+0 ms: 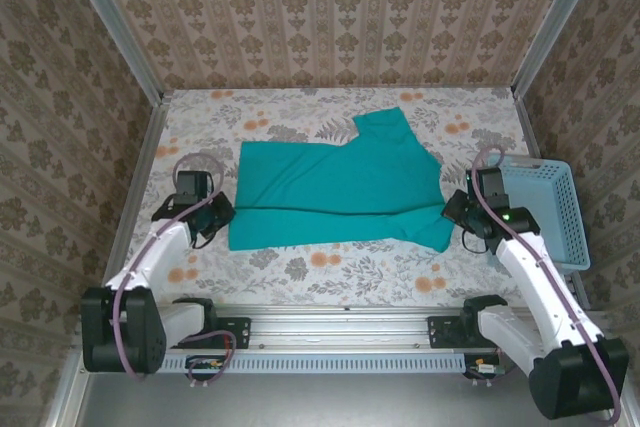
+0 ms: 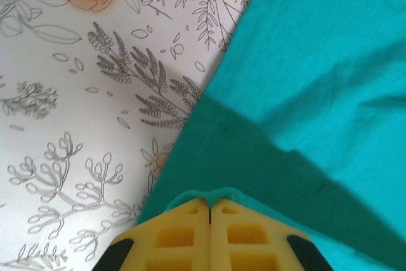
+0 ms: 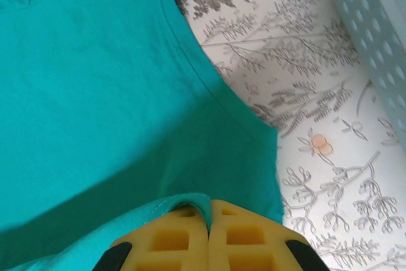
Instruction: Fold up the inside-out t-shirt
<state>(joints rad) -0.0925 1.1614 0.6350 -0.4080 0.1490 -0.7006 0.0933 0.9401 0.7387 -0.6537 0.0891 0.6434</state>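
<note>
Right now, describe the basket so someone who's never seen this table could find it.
Start at the floral table and go to its right edge. The basket sits there, right of the teal t-shirt. Unlike the flat, soft shirt, it is rigid pale blue plastic with slotted walls.

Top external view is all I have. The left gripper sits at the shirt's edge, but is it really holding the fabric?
Observer: Yes. In the left wrist view the left gripper is shut, with the hem of the t-shirt pinched at its tips.
Operator: And the right one?
Observer: The right gripper is shut too, and a fold of the teal fabric wraps over its tip.
Operator: Does the shirt touch the basket there?
Observer: No. The right wrist view shows bare tablecloth between the shirt's edge and the basket.
</note>
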